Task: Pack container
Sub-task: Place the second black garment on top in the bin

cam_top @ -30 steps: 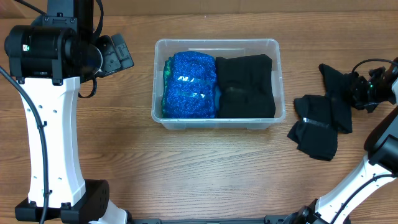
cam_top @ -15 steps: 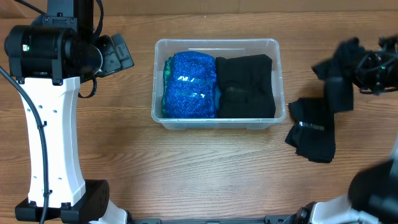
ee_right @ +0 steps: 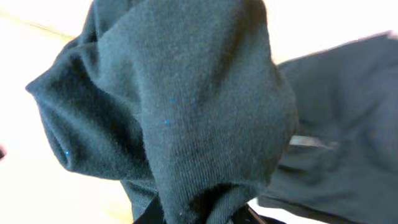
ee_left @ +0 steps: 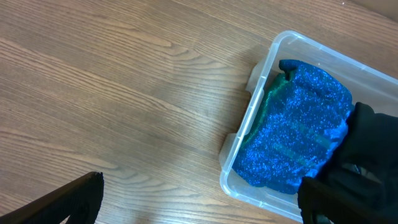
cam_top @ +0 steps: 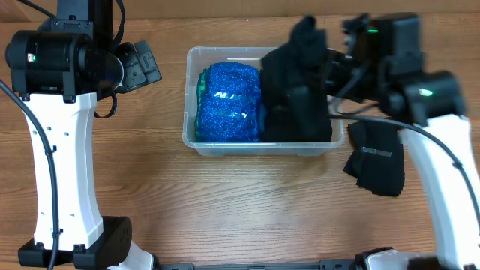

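The clear plastic container sits at the table's middle, holding a sparkly blue cloth on the left and folded black cloth on the right. My right gripper is shut on a black garment and holds it above the container's right half. In the right wrist view the garment covers the left and middle of the frame and hides the fingers. My left gripper is open and empty, left of the container. The left wrist view shows the container, the blue cloth and the open fingers.
Another black garment lies on the wood table right of the container. The left arm's white column stands at the left. The right arm's white link crosses the right side.
My right gripper has lifted the black garment from the table's right edge and carried it left, over the container. The left arm has not moved.
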Motion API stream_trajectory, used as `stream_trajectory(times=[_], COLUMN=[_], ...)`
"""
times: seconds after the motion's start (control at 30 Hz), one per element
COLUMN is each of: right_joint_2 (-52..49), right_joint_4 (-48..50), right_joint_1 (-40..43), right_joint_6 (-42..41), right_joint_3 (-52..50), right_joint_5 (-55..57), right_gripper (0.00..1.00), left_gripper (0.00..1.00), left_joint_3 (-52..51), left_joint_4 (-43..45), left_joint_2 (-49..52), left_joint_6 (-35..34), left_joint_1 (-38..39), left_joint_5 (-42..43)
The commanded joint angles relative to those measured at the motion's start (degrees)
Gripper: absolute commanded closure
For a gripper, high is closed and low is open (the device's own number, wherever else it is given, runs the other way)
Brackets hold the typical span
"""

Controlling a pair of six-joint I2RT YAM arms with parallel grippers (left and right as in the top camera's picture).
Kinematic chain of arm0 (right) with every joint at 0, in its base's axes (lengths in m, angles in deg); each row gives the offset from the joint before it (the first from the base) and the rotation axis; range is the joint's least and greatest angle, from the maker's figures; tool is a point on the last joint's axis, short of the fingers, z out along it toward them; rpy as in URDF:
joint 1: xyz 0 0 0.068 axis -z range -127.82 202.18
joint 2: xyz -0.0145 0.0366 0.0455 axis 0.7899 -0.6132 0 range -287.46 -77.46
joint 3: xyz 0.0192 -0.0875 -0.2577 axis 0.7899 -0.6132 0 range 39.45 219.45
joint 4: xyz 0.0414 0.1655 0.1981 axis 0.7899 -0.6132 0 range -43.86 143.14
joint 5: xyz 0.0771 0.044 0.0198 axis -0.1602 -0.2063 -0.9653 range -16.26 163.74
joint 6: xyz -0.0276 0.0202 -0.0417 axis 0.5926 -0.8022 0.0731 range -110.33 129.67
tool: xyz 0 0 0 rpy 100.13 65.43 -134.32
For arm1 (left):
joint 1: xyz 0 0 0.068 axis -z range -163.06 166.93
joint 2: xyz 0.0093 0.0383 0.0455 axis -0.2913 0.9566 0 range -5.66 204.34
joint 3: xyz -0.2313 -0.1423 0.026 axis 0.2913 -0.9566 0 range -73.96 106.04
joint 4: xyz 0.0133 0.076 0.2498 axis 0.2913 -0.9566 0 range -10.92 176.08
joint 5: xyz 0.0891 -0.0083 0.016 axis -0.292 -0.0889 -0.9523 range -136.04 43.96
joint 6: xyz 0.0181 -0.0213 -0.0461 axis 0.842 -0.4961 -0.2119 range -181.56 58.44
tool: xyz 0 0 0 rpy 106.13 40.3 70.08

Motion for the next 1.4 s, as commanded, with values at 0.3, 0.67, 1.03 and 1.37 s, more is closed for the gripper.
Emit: stream_trajectory(times=[0.3,0.67,1.03,1.37], right_joint_2=[-19.8,-15.0,-23.6,-23.8], right_joint_4=[2.3,-6.1,5.6,5.2], right_joint_1=[-8.4,-7.6,-9.1,-9.2], right_joint_6=[-22.9,-4.7,-7.6,1.3], right_joint_3=[0.2,13.4,-2.8,-1.4], right_joint_5=[15.5,24.4,21.7,20.2], right_gripper=[0.68,0.54,0.96,0.64], left_gripper=[0.00,0.00,0.00,0.00], left_joint_3=[-0.1,-0.1,-0.1,-0.1], left_joint_4=[-0.1,-0.1,-0.1,-0.1], left_joint_2=[-0.1,-0.1,-0.1,-0.1], left_joint_6=[1.0,1.0,1.0,1.0], left_joint_1=[-0.2,-0.2,-0.2,-0.2], left_joint_5=[-0.7,-0.7,-0.7,-0.7])
